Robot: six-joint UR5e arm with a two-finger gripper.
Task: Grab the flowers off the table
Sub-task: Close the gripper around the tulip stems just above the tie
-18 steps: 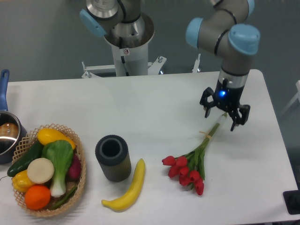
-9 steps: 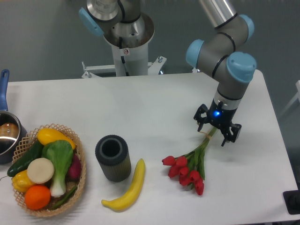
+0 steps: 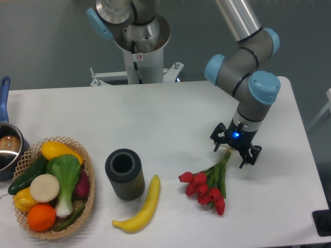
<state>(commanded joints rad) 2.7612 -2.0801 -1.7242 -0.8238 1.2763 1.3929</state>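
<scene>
End effector (image 3: 235, 153) lowered, jaws open astride stems; 1 flowers (image 3: 207, 185) bunch.

A white table (image 3: 155, 124) is seen filling most of the frame. At its left edge a pot (image 3: 8, 147) with a blue handle is placed, cut off by the frame. Just beside it, at lower left, a woven basket (image 3: 88, 178) filled with vegetables and fruit is set. A dark ribbed cylinder (image 3: 124, 174) is stood upright at lower centre, with a yellow banana (image 3: 142, 207) laid just right of it. The flowers (image 3: 207, 185) are laid at lower right, red heads toward the bottom.
</scene>
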